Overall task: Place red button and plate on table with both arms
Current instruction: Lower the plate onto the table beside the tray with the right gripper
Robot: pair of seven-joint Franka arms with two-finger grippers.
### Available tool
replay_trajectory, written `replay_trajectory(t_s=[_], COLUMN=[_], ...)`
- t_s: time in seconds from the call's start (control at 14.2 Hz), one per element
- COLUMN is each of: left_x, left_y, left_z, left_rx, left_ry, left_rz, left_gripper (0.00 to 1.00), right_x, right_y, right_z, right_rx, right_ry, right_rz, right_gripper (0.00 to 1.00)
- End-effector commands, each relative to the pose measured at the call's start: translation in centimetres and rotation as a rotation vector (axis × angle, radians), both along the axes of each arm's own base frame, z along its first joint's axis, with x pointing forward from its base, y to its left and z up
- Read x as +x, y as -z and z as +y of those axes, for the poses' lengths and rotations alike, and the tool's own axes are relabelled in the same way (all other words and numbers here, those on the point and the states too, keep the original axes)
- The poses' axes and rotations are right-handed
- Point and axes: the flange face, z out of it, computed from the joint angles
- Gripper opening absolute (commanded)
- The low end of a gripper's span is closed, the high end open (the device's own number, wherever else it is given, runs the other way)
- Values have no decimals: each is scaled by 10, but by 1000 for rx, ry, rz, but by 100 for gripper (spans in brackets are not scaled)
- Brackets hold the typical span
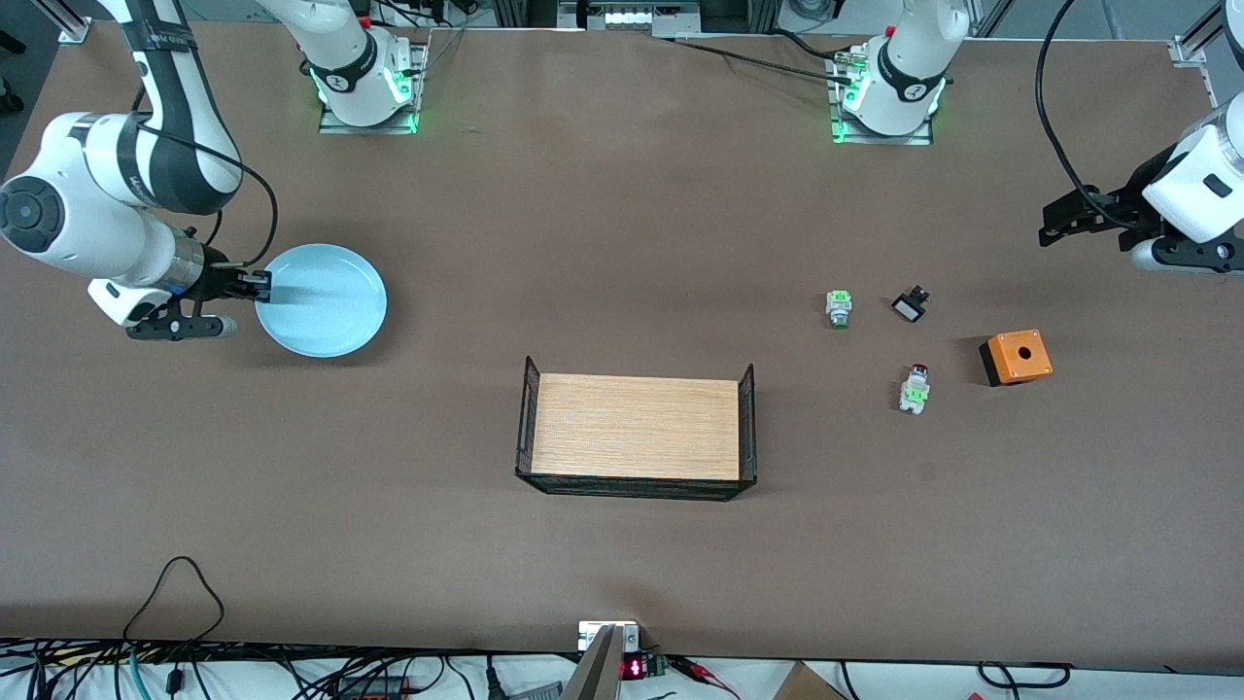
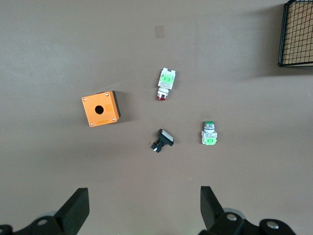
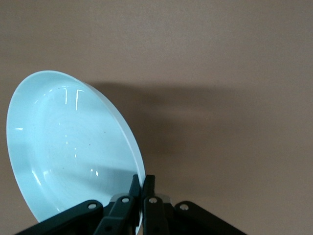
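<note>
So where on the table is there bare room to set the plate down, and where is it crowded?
Bare table runs from the plate, pinched at its rim by the right end effector, to the wooden tray. It is crowded toward the left arm's end: red button, green-capped switch, black part, orange box.

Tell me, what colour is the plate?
Pale blue; the plate shows best in the right wrist view.

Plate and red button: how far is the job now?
Nothing looks finished. In hand: the right hand is shut on the plate rim, tilted above the table. Left to do: the red button lies untouched beside the orange box; the left hand hangs open above it.
</note>
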Motion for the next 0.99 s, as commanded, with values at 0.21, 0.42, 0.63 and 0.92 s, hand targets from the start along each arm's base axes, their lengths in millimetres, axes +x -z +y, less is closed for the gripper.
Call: replay_trajectory(t_s=[0.21,0.42,0.63,0.92], left_x=[2,1,1,1], left_y=[-4,-3,-3,-3], left_z=[2,2,3,4], left_rx=[-14,-14,-14,-14], left_ry=[-6,-7,-9,-9], left_rz=[5,6,6,6], left_gripper=[100,100,100,100], right_x=[-25,-34,-47,-59], right_y=[31,53,69,90], right_z=[-12,-16,-16,-16], right_rx=[-1,1,2,1], right_ry=[-43,-42,-38,-38], right_rz=[-45,-30,-26,-27], right_gripper=[0,0,0,0])
